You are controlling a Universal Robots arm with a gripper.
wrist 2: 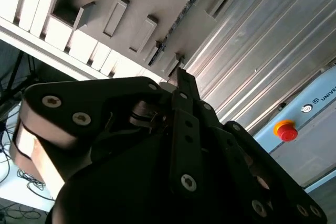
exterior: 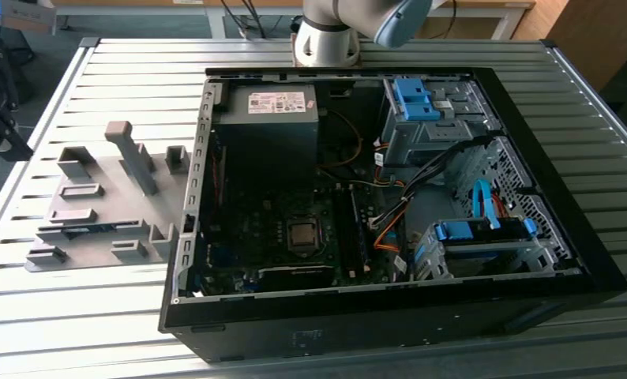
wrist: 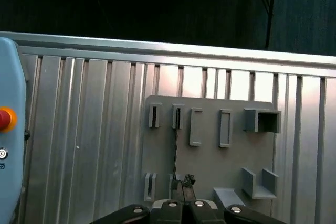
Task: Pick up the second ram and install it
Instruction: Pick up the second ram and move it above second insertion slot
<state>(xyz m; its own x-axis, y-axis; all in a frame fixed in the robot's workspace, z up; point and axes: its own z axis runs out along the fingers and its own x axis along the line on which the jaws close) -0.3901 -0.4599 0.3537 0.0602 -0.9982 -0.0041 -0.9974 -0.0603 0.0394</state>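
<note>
End effector (wrist: pixel 184 182): tips pressed together, or v. nearly so, w/ nothing pinched between them. It hangs high over the ribbed metal surface (exterior: pixel 114 71), aimed down at the grey fixture plate (wrist: pixel 210 166).

Second ram (wrist: pixel 176 150): stands on edge in a pair of slotted blocks on the plate. It is straight ahead of the end effector & in line w/ it, but judged well apart from it, i.e. no contact. In the exterior view the second ram (exterior: pixel 87 230) reads as a thin blue strip on that plate.

Open computer case (exterior: pixel 598 260): rests on the same surface just beside the plate, off the end effector's line & well apart from it. Motherboard (exterior: pixel 292 237) is exposed. Whether a stick already sits in its memory slots can't be told.

Progress (judgement): early. End effector is lined up over the stick, but the stick is not yet grasped. Lift, carry to the case & seating in the board all remain.
</note>
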